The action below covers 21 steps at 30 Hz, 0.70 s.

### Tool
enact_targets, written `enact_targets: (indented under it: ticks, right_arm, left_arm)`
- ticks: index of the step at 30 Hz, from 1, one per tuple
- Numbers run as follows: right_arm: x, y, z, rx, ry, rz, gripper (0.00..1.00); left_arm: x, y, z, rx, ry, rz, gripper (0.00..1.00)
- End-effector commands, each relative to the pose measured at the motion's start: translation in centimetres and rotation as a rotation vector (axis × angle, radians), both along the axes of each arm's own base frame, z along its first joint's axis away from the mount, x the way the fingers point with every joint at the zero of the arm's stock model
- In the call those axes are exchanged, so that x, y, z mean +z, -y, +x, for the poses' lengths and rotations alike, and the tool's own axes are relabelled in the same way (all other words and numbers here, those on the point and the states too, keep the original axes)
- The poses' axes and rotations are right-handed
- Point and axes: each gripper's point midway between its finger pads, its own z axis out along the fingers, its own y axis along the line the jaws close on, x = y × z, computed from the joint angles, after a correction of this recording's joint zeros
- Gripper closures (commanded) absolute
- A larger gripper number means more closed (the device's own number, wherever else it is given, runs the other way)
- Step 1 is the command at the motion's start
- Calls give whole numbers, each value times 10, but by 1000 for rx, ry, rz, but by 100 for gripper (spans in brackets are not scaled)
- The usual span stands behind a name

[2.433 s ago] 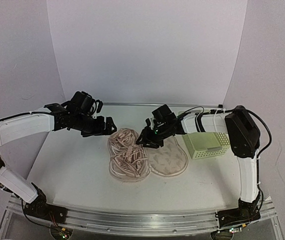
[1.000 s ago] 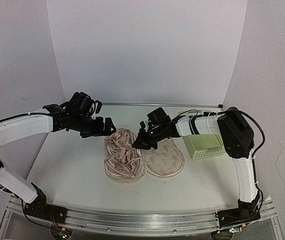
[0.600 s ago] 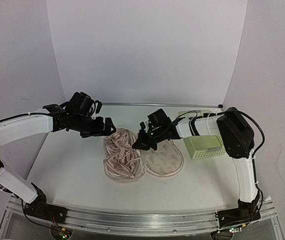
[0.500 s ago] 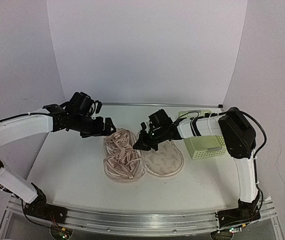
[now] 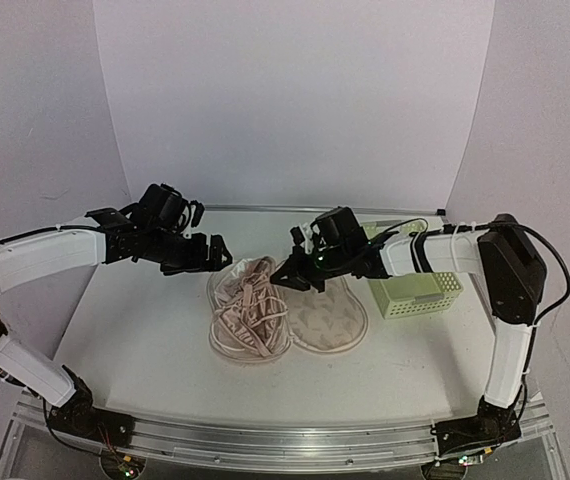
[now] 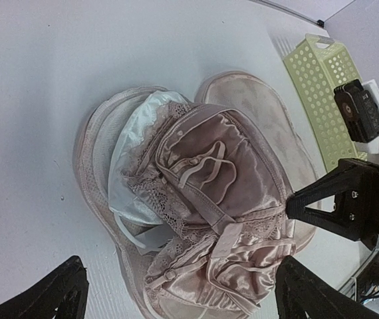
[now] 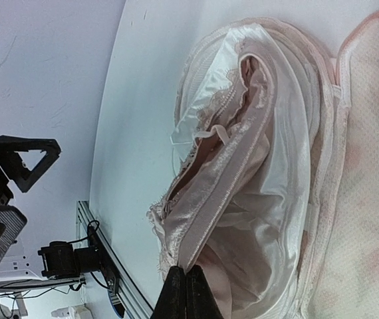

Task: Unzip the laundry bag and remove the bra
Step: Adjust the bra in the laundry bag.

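Right gripper (image 7: 184,284) pinches the bra (image 6: 223,166) over the unzipped laundry bag (image 5: 340,320); left gripper (image 5: 217,255) hovers released nearby.

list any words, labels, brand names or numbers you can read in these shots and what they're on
None: no readable word, number, brand or sign in any view.
laundry bag: only faint leaf prints, no writing.
bra: no tag or label shows.
basket: plain perforated plastic, no label.
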Motion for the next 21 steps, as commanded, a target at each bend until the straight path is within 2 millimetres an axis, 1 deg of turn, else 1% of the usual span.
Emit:
enact_targets:
  ticks: [1, 5, 8, 9, 15, 21]
  right_arm:
    - [12, 0, -3, -11, 28, 41, 100]
    - [-8, -3, -5, -7, -19, 35, 100]
    - [-14, -8, -3, 4, -33, 38, 99]
    - [-14, -10, -2, 6, -34, 41, 97]
    - [-12, -16, 0, 21, -34, 56, 77]
    - [-7, -18, 0, 35, -24, 77, 64]
  left_arm:
    - [23, 3, 13, 7, 69, -20, 2]
    - [22, 5, 15, 3, 65, -16, 2]
    - [21, 5, 15, 3, 66, -13, 2]
    - [21, 4, 15, 4, 65, -11, 2]
    - [20, 2, 15, 9, 70, -1, 2]
    - [19, 2, 16, 8, 68, 5, 2]
